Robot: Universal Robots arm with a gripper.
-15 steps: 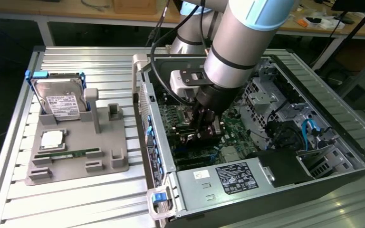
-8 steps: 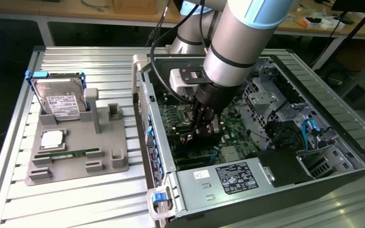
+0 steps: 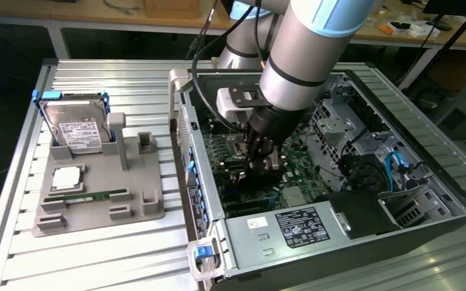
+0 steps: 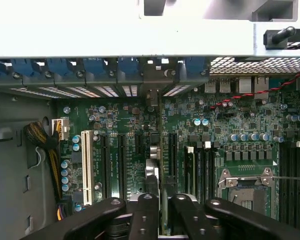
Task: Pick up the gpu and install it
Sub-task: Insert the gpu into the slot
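The gpu [image 3: 259, 177] is a thin black card standing on edge over the green motherboard [image 3: 225, 151] inside the open computer case [image 3: 427, 182]. My gripper [image 3: 259, 163] reaches straight down into the case and holds the card's upper edge. In the wrist view the gpu [image 4: 163, 197] shows edge-on, running from the rear slot openings toward my gripper [image 4: 163, 217]. The black fingers [image 4: 144, 215] press in on both of its sides. The card's lower edge and the slot under it are hidden.
A grey parts tray [image 3: 144, 209] lies at the exterior view's left with a silver hard drive [image 3: 79, 130], a CPU [image 3: 65, 177] and a green RAM stick [image 3: 87, 196]. The power supply [image 3: 298, 225], drive cages [image 3: 354, 127] and cables [image 4: 45, 145] crowd the case around the arm.
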